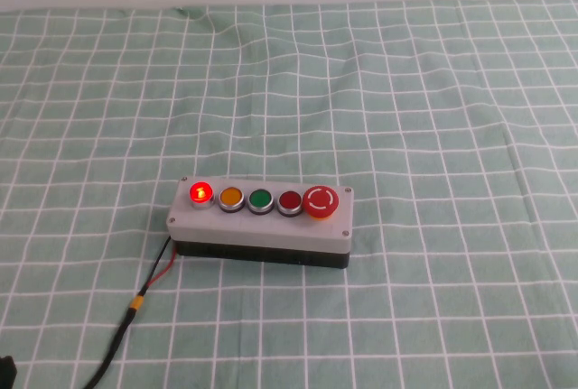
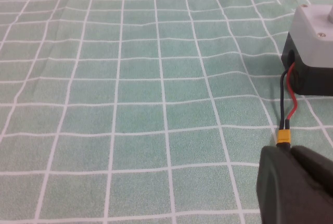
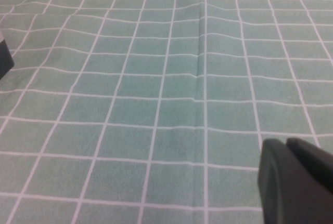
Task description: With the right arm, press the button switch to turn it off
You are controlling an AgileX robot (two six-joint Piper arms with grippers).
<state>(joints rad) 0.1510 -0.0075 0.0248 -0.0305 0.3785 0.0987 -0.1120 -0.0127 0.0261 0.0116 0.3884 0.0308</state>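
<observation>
The button switch (image 1: pixel 200 193) is lit bright red, so it is judged to be on and not yet pressed. It sits at the end of the grey five-button box (image 1: pixel 262 228), on the box's left as the robot faces it, next to a yellow button (image 1: pixel 231 197); the box rests on the green checked cloth covering the surface (image 1: pixel 433 118). The right claw (image 3: pixel 297 180) appears only as a dark tip at the edge of its own wrist view, over bare cloth, with the switch nowhere near it and out of that view; whether it is open or closed cannot be determined. The left claw (image 2: pixel 294 185) is well away from the box, at the near left edge of the high view; its state likewise cannot be determined. Handling assessment: the switch is small, rigid and sprung, needing a straight downward press on the cap's centre, not a grip. The box looks light and may slide or tip under an off-centre push.
</observation>
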